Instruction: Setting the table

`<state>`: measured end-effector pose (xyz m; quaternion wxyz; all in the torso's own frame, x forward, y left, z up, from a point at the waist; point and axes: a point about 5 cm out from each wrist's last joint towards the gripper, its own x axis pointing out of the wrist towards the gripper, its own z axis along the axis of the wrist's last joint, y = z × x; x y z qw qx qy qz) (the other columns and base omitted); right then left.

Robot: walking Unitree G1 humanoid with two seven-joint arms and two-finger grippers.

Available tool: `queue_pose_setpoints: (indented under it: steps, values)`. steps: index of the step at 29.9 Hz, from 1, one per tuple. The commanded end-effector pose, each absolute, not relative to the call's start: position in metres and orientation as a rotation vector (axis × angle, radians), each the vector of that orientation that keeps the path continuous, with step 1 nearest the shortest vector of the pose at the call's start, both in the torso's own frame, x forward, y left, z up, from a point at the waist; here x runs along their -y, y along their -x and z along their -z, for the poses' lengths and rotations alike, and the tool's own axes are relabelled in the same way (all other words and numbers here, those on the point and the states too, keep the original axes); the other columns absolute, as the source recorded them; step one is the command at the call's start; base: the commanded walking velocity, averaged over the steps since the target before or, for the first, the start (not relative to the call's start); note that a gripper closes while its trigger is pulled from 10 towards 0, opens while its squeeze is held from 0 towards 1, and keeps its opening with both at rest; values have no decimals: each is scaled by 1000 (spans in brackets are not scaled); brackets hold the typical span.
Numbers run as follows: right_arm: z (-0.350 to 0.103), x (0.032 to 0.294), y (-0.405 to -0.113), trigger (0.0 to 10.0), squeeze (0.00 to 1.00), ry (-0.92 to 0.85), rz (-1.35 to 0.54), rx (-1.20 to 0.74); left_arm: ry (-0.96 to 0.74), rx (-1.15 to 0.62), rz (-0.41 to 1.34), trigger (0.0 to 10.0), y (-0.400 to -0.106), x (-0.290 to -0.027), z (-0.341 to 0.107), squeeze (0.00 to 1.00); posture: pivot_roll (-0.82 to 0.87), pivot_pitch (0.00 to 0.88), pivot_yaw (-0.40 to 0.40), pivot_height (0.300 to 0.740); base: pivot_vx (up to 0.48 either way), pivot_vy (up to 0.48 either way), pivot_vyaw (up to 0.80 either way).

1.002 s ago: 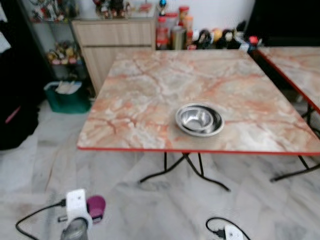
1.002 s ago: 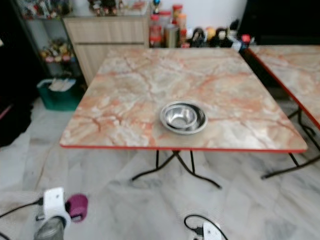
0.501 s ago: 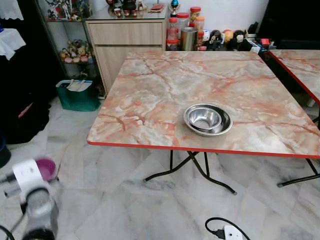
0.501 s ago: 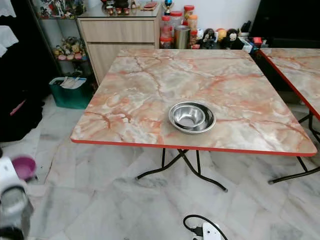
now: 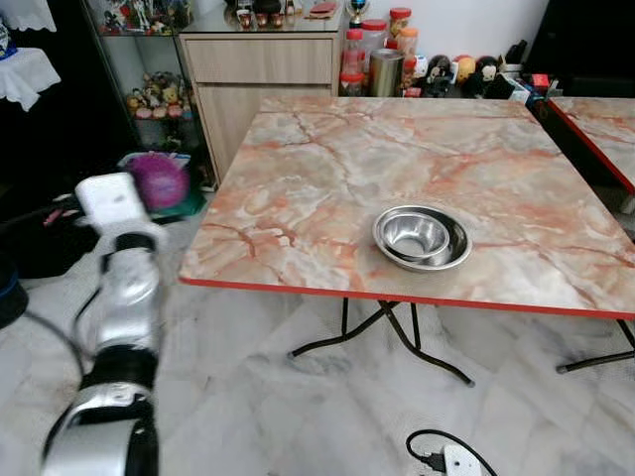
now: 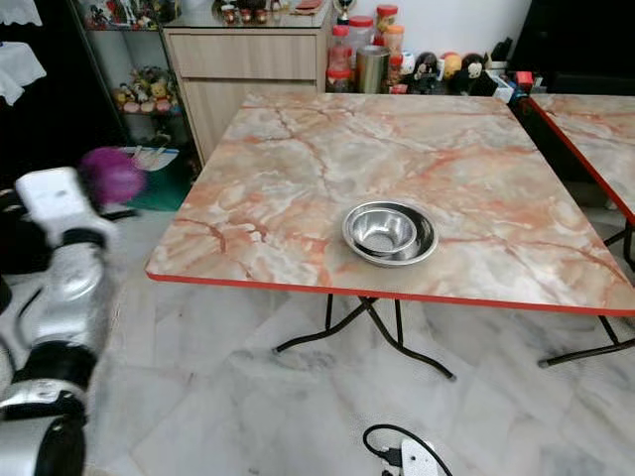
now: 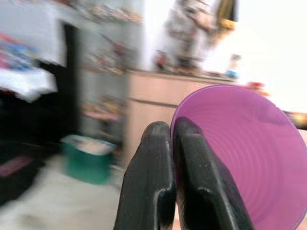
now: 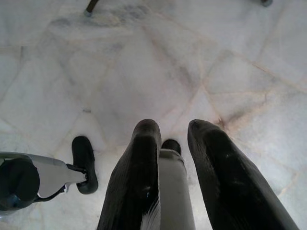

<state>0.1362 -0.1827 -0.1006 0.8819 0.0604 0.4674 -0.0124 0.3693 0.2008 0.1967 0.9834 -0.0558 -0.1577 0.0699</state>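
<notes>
Purple cup [image 7: 249,158], likely light thin plastic that flexes, rides raised left of the marble table [image 5: 327,178], its rim pinched between the left gripper's [image 7: 175,139] nearly closed fingers. Keep your squeeze gentle. Further right sit steel bowls [image 5: 422,238]; the right gripper [image 8: 175,136] hangs slightly parted over the floor.

purple cup [image 7: 249,158] cut off, perhaps blurred
</notes>
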Motion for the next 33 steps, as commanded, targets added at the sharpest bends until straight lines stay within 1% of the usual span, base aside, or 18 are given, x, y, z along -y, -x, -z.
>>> queue_pose_setpoints:
  steps: [1, 3, 4, 5, 7, 8, 10, 14, 23, 27, 33]
  values:
    - [100, 183, -137, 10000, 0, -128, 31, -971, 153, 306, -113, 10000, -371, -200, -204, 0, 36, 0, 11, 740, 0, 0, 0]
    - [100, 183, -137, 10000, 0, -127, 31, -971, 161, 297, -100, 10000, -371, -198, -204, 0, 36, 0, 11, 740, 0, 0, 0]
    - [101, 183, -136, 10000, 0, -129, 33, -971, 170, 274, -19, 10000, -373, -180, -208, 0, 35, 0, 11, 740, 0, 0, 0]
    - [101, 183, -136, 10000, 0, -129, 33, -971, 169, 271, 9, 10000, -374, -170, -210, 0, 35, 0, 11, 740, 0, 0, 0]
    - [101, 183, -136, 10000, 0, -129, 32, -971, 149, 262, 33, 10000, -374, -162, -211, 0, 36, 0, 12, 740, 0, 0, 0]
    - [101, 183, -136, 10000, 0, -129, 33, -970, 101, 264, 63, 10000, -373, -154, -213, 0, 34, 0, 13, 740, 0, 0, 0]
    - [100, 183, -137, 10000, 0, -128, 35, -968, 88, 255, 80, 10000, -373, -149, -212, 0, 33, 0, 14, 740, 157, 0, 0]
    - [100, 183, -137, 10000, 0, -122, 42, -967, 92, 223, 84, 10000, -375, -146, -210, 0, 32, 0, 15, 740, 359, 0, 0]
    - [101, 183, -136, 10000, 0, -118, 45, -970, 89, 213, 118, 10000, -374, -144, -214, 0, 33, 0, 16, 740, 393, 0, 0]
    - [101, 183, -136, 10000, 0, -118, 45, -968, 82, 207, 153, 10000, -371, -137, -212, 0, 33, 0, 16, 740, 394, 0, 0]
    - [101, 183, -136, 10000, 0, -117, 47, -968, 89, 207, 165, 10000, -370, -134, -213, 0, 35, 0, 15, 740, 393, 0, 0]
